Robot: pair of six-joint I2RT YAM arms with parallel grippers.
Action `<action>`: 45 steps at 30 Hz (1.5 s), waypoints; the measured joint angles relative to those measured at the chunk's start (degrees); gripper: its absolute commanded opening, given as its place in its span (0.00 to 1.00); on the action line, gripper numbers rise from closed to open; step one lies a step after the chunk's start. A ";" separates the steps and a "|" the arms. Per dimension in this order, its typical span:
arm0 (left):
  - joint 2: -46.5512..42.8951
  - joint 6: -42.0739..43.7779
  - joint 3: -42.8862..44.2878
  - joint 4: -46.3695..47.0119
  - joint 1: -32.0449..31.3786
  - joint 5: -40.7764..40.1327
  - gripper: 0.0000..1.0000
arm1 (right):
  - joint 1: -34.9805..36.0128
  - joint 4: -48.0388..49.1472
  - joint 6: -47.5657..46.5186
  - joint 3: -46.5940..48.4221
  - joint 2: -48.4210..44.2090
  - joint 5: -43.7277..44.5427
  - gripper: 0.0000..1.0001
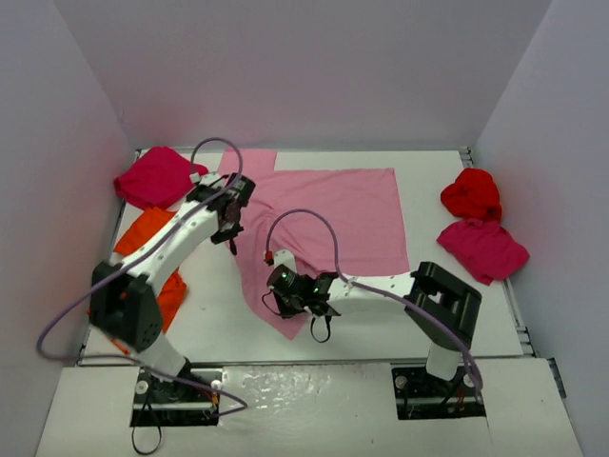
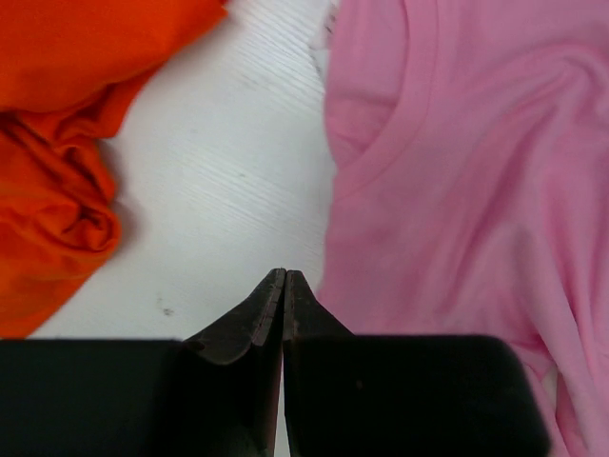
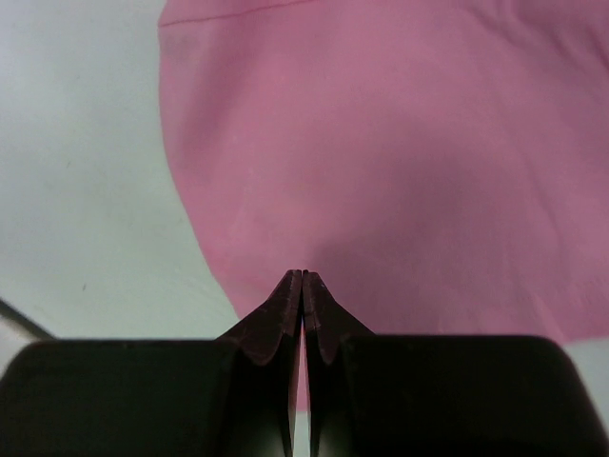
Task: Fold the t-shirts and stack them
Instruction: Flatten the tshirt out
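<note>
Light pink t-shirt (image 1: 343,214) spread mostly flat over the middle of the counter (image 1: 219,319), reaching toward the far edge, with one sleeve (image 1: 249,162) near the far left corner and the near left part narrowing to a point toward the near edge. Right pincer (image 3: 303,278) closed completely, fingers pressed together, tips down on that near left part of the pink cloth, close to its curved border; impossible to tell whether a fold of cloth is caught between the fingers. Left pincer (image 2: 284,278) closed completely as well, nothing held, tips over bare counter just beside the left border of the light pink t-shirt, not far from the neckline (image 2: 395,143). Orange t-shirt (image 1: 152,249) crumpled along the left edge of the counter, partly hidden under the left arm (image 1: 176,243); hard to say if one piece or two. Magenta t-shirt (image 1: 157,178) bunched in the far left corner, just beyond the orange one. Red t-shirt (image 1: 471,193) crumpled at the right edge, toward the far side; touching it on the near side, the other magenta t-shirt (image 1: 482,250), in a heap too. Both heaps on the right well apart from the light pink t-shirt.
</note>
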 measured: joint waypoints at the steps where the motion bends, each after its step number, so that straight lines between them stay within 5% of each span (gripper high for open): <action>1: -2.90 -0.10 -0.97 -0.33 0.59 -0.92 0.00 | -0.04 0.39 -0.46 1.13 2.15 -0.02 0.00; 8: -32.28 -0.42 -4.11 -3.92 1.88 -4.99 0.00 | -0.82 5.22 -2.19 9.99 12.75 -3.31 0.00; 12: -38.69 -0.38 -1.30 -10.09 2.92 -7.41 0.00 | -0.62 6.63 -1.85 12.40 15.22 -6.05 0.00; 27: -37.21 1.15 -0.73 -16.43 3.12 -7.78 0.00 | 8.95 5.64 -0.04 32.33 29.42 -11.89 0.00; 36: -38.69 1.69 -2.66 -16.78 3.71 -6.25 0.00 | 8.98 3.27 -0.62 48.65 39.26 -13.69 0.00; 40: -40.65 1.82 -2.11 -17.76 3.79 -5.91 0.00 | 8.88 0.53 -1.99 47.25 37.21 -11.15 0.00; 45: -44.93 1.88 -1.00 -19.10 3.79 -5.45 0.00 | 8.81 -5.41 -3.28 34.08 23.47 -4.64 0.00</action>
